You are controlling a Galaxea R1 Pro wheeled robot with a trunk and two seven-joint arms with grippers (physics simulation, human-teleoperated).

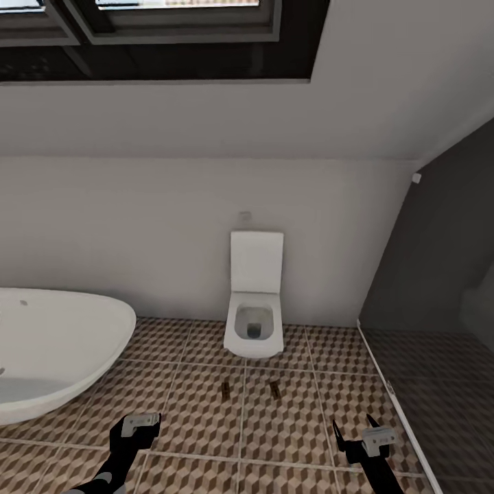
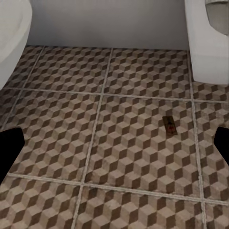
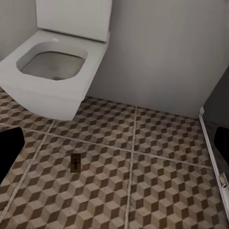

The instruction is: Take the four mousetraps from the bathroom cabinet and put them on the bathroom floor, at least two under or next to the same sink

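Mousetraps lie on the floor (image 1: 206,412), two in number: trap one (image 1: 225,391) and trap two (image 1: 274,389), side by side but apart, in front of the toilet (image 1: 255,302). Each is a small flat rectangular board, tan-brown with a darker part and a faint red mark. Their long axes run roughly from the robot toward the back wall (image 1: 171,226), near parallel, each slightly tilted. The left wrist view shows one trap (image 2: 169,125) flat on a tile, close to a grout line; the right wrist view shows one trap (image 3: 75,162) just in front of the toilet bowl (image 3: 47,76). Which end of a trap points forward is too small to tell.

Floor tiles are large squares printed with a brown, beige and white cube pattern, divided by pale grout. The toilet is white, glossy, with a squared bowl and upright lid. A white oval bathtub (image 1: 48,350) stands at the left; a dark glass panel (image 1: 439,343) stands at the right.

Left gripper (image 1: 140,421) and right gripper (image 1: 357,431) hover low over the tiles, well apart, holding nothing; both have their fingers spread.
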